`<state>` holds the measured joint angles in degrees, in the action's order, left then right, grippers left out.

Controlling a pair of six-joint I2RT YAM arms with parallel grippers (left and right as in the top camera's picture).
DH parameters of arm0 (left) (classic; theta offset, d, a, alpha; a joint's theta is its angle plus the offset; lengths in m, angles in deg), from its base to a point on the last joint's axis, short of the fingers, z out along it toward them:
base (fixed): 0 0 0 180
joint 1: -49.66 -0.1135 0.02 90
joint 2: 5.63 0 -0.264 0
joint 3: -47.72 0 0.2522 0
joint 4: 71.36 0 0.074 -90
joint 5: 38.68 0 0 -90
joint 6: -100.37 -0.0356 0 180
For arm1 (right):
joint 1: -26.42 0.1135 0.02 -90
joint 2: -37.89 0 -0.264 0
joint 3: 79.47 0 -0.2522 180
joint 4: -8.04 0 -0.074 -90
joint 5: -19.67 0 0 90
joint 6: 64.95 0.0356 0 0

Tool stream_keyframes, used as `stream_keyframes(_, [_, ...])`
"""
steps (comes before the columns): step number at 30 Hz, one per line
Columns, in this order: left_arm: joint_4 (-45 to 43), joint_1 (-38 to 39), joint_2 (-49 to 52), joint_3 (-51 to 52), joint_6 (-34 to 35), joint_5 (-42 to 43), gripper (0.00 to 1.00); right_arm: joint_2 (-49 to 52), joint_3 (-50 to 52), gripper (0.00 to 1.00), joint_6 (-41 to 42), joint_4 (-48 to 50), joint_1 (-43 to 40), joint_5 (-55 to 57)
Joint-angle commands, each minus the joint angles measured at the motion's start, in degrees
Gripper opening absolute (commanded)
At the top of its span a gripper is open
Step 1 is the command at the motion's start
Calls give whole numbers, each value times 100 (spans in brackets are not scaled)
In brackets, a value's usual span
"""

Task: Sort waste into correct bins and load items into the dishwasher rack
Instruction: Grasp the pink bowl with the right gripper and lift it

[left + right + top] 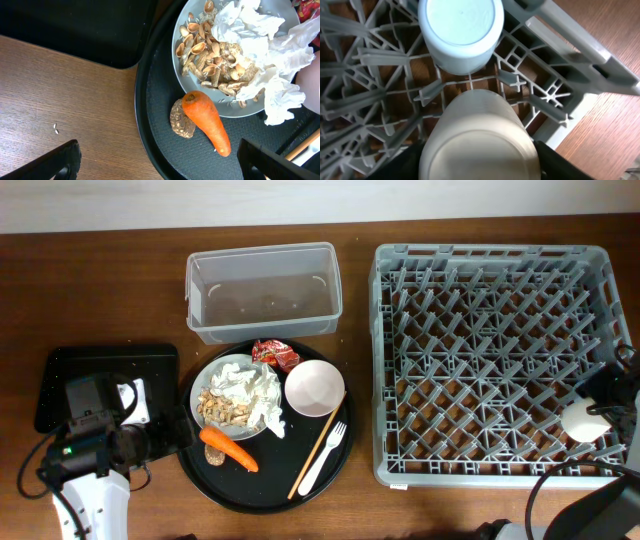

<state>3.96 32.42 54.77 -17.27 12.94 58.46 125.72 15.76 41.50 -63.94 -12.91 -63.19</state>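
Step in hand, right arm: loading the dishwasher rack [385, 360]. In the right wrist view my right tool [479, 167] is opening around the small white cup [479, 140], a dark finger lying against each side of it. The cup is base-up over the lattice floor at the rack's near right corner. The pale blue cup [461, 30] stands inverted just beyond it, seated among the pegs, and the two cups are near but apart. I judge the next move to be closing on a cup again and carrying it carefully toward the back of the rack, so that neither cup is tipped.

Step in hand, left arm: sorting waste. The left tool [158, 159] is released, its fingertips wide apart at the lower corners of the left wrist view. The carrot [207, 122] lies ahead of the gap, on the round black tray [155, 125]. Its thick end rests against a brown lump [182, 120] and just beside the plate [250, 109], which carries the food scraps [210, 60] and tissues [255, 35].

I judge this arm must advance, descend over the carrot's mid-length and close across its width, clear of the plate rim. The clear tub [262, 325] and the black rectangular tray [70, 370] both wait on the worktop [120, 280]. The rectangular tray lies nearer.
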Motion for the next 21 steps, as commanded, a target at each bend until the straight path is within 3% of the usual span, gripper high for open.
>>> stream_keyframes(1, [7, -20, -9, -85, -127, 81, 99, 42, 39, 71, 11, 17, -7, 61])
stream_keyframes(10, [9, -20, -9, -85, -127, 85, 99, 4, -11, 77, -87, -160, 0, -699])
stream_keyframes(14, [7, -20, -9, -85, -125, 85, 99, -422, -638, 78, -372, -629, 455, -1071])
stream_keyframes(18, [7, -20, -9, -85, -125, 85, 99, -883, -1202, 77, -1246, -1106, 2457, -1735])
stream_keyframes(21, [7, -20, -9, -85, -125, 85, 99, -765, -1200, 76, -1740, -970, 4642, -1952])
